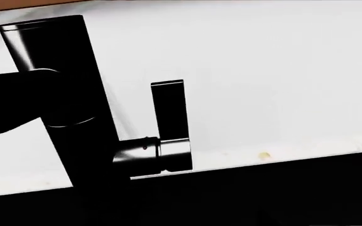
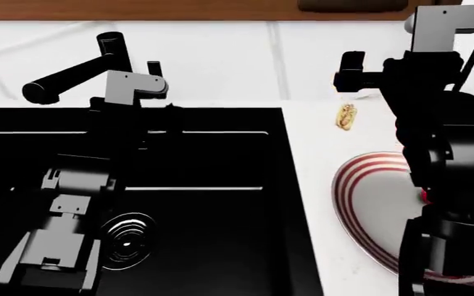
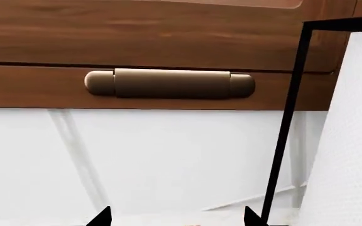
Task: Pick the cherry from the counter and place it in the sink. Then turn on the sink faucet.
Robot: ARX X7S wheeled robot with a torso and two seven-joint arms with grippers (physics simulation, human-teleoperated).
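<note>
The matte-black sink [image 2: 212, 203] fills the head view's left, and I see no cherry in it or on the white counter [image 2: 307, 148]. The sink faucet [image 2: 109, 52] stands behind the basin, its spout angled left. My left gripper [image 2: 156, 83] is right by the faucet's side lever [image 1: 168, 108], which stands upright next to the post [image 1: 74, 103]. Its fingers do not show. My right gripper [image 3: 177, 217] is raised above the counter, facing the back wall. It is open, with nothing between its fingertips [image 3: 102, 217].
A small yellowish hot-dog-like item [image 2: 347, 117] lies on the counter behind a grey plate [image 2: 369, 203] with red rings. The ribbed drain [image 2: 128, 237] sits in the basin. A paper towel roll [image 3: 350, 141] on a black holder and a brown cabinet handle [image 3: 168, 83] are ahead of the right gripper.
</note>
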